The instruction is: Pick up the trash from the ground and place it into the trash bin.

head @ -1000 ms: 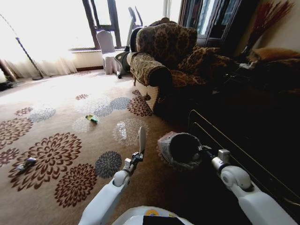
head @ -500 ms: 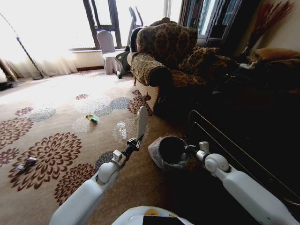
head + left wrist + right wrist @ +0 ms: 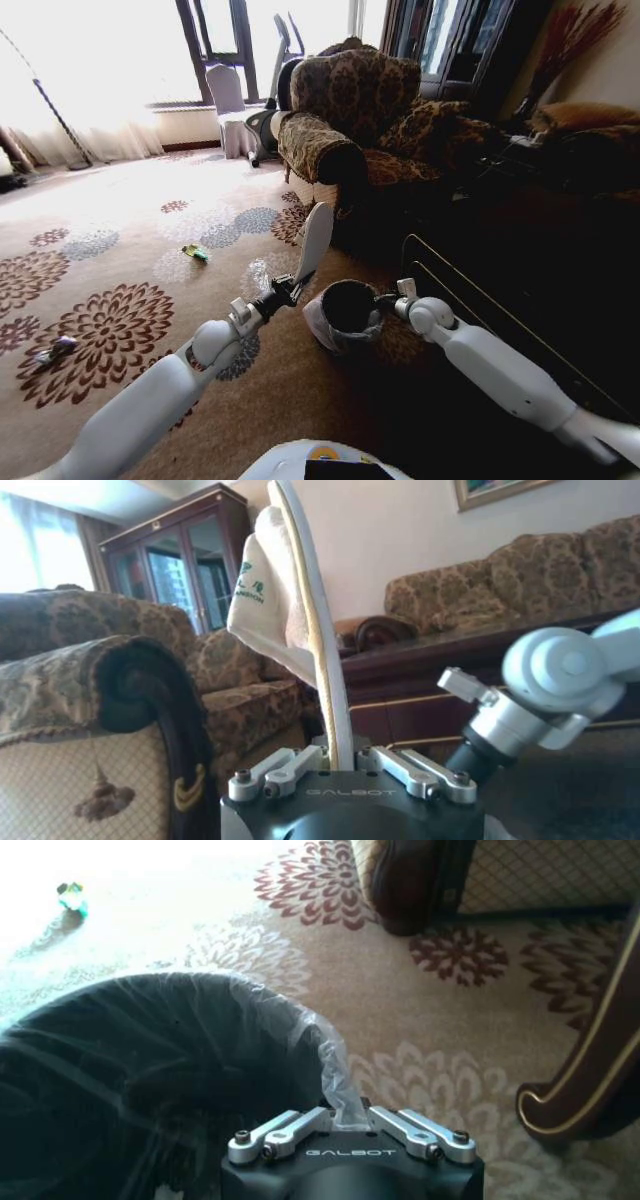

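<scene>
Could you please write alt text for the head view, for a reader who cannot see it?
The left gripper holds a flat white wrapper upright above the flowered carpet, beside the trash bin, which the right gripper grips by its bag-lined rim. A clear bottle and a green wrapper lie on the carpet beyond, before a patterned armchair.

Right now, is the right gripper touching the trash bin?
Touching. In the right wrist view the right gripper is shut on the plastic liner at the rim of the trash bin.
</scene>
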`<state>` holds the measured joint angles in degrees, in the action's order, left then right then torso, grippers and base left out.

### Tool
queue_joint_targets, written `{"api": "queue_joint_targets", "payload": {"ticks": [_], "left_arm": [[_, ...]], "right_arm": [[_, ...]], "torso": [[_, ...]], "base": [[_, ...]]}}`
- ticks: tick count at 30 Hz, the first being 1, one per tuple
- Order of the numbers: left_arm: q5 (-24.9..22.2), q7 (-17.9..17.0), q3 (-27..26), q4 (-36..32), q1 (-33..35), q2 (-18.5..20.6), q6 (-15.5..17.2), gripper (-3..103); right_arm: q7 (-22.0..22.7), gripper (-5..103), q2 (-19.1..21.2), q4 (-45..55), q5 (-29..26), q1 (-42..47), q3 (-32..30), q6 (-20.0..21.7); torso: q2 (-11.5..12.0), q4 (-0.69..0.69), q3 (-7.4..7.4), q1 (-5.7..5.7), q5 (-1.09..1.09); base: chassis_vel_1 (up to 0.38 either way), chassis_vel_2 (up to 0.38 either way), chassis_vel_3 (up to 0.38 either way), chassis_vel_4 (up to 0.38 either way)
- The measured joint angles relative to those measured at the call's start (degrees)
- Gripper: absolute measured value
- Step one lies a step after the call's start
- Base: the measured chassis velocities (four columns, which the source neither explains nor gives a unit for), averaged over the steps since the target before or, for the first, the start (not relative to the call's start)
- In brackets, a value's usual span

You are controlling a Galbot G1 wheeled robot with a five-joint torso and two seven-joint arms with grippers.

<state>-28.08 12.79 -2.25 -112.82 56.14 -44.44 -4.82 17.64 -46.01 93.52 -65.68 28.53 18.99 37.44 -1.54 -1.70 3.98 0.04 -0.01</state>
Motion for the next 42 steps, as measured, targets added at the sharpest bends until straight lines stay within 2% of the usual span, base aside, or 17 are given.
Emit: {"api": "queue_joint_targets", "payload": {"ticks": [6, 9, 18, 20, 21, 24, 25, 26, 28, 29, 30, 32, 35, 36, 40, 41, 42], "left_arm": [[0.09, 0.84, 2.15, 2.53, -2.02, -0.74, -1.50, 8], [0.12, 0.73, 3.40, 5.18, -3.50, -2.60, -2.15, 8], [0.17, 0.86, 5.34, 9.44, -6.48, -5.08, -1.66, 7], [-0.05, 1.46, 5.42, 9.64, -6.49, -5.01, -1.23, 16], [-0.05, 1.46, 5.42, 9.64, -6.49, -5.01, -1.23, 16], [-0.08, 1.68, 5.68, 10.25, -6.21, -5.51, -1.23, 33], [-0.08, 1.68, 5.68, 10.25, -6.21, -5.51, -1.23, 33], [-0.08, 1.69, 5.77, 10.38, -6.19, -5.71, -1.23, 38], [-0.06, 1.89, 5.86, 10.59, -6.19, -5.95, -1.22, 38], [0.03, 2.23, 5.92, 10.74, -6.18, -6.25, -1.22, 49], [0.11, 2.30, 5.97, 10.77, -6.14, -6.53, -1.22, 54], [0.13, 2.30, 5.98, 10.74, -6.05, -6.64, -1.22, 54], [0.19, 2.29, 5.77, 9.98, -5.59, -6.67, -1.14, 71], [0.19, 2.29, 5.77, 9.98, -5.59, -6.67, -1.14, 71], [0.03, -1.17, 3.00, 6.68, -3.48, -6.44, 0.23, 92], [0.03, -1.17, 3.00, 6.68, -3.48, -6.44, 0.23, 92], [-0.23, -3.64, 1.59, 5.59, -2.58, -6.41, 1.39, 92]], "right_arm": [[2.62, 1, -1.50, 0.59, -3.12, -4.24, 3.83, 1.61], [3.30, 1, -2.02, 1.76, -4.57, -6.09, 5.66, 2.12], [4.86, 1, -2.25, 4.68, -7.80, -7.47, 6.70, 2.69], [4.88, 1, -2.18, 5.08, -7.67, -7.47, 6.71, 2.54], [4.88, 1, -2.18, 5.08, -7.67, -7.47, 6.71, 2.54], [4.88, 1, -2.12, 5.59, -7.56, -7.61, 6.80, 2.31], [4.88, 1, -2.12, 5.59, -7.56, -7.61, 6.80, 2.31], [4.90, 1, -2.12, 5.75, -7.59, -7.72, 6.83, 2.31], [4.98, 1, -2.11, 5.96, -7.69, -7.84, 6.85, 2.30], [5.01, 1, -2.07, 6.19, -7.80, -7.97, 6.91, 2.25], [5.01, 1, -1.97, 6.35, -7.85, -8.09, 6.99, 2.18], [5.03, 1, -1.87, 6.40, -7.85, -8.13, 7.03, 2.11], [5.19, 1, -1.58, 6.48, -7.79, -8.08, 7.05, 2.07], [5.19, 1, -1.58, 6.48, -7.79, -8.08, 7.05, 2.07], [5.20, 1, -1.24, 6.53, -7.38, -6.94, 5.54, 1.80], [5.20, 1, -1.24, 6.53, -7.38, -6.94, 5.54, 1.80], [5.16, 1, -1.05, 6.72, -7.27, -6.39, 4.71, 1.67]], "torso": [[0.00, 0.00, 0.00, 0.00, 0.01], [0.00, 0.01, 0.00, 0.00, 0.02], [0.00, 0.01, 0.00, 0.00, 0.02], [0.00, 0.02, 0.00, 0.00, 0.02], [0.00, 0.02, 0.00, 0.00, 0.02], [0.00, 0.00, 0.00, 0.00, 0.01], [0.00, 0.00, 0.00, 0.00, 0.01], [0.00, 0.00, 0.00, 0.00, 0.02], [0.00, 0.01, 0.00, 0.00, 0.01], [0.00, 0.01, 0.00, 0.00, 0.01], [0.00, 0.00, -0.01, 0.00, 0.02], [0.00, 0.00, -0.01, 0.00, 0.01], [0.00, 0.02, 0.00, 0.00, 0.01], [0.00, 0.02, 0.00, 0.00, 0.01], [0.00, 0.00, 0.00, 0.00, 0.01], [0.00, 0.00, 0.00, 0.00, 0.01], [0.00, 0.00, 0.00, 0.00, 0.02]], "base": [[0.000, 0.000, 0.000, 0.000], [0.000, 0.000, 0.000, 0.000], [0.000, 0.000, 0.000, 0.000], [0.000, 0.000, 0.000, 0.000], [0.000, 0.000, 0.000, 0.000], [0.000, 0.000, 0.000, 0.000], [0.000, 0.000, 0.000, 0.000], [0.000, 0.000, 0.000, 0.000], [0.000, 0.000, 0.000, 0.000], [0.000, 0.000, 0.000, 0.000], [0.000, 0.000, 0.000, 0.000], [0.000, 0.000, 0.000, 0.000], [0.000, 0.000, 0.000, 0.000], [0.000, 0.000, 0.000, 0.000], [0.000, 0.000, 0.000, 0.000], [0.000, 0.000, 0.000, 0.000], [0.000, 0.000, 0.000, 0.000]]}}
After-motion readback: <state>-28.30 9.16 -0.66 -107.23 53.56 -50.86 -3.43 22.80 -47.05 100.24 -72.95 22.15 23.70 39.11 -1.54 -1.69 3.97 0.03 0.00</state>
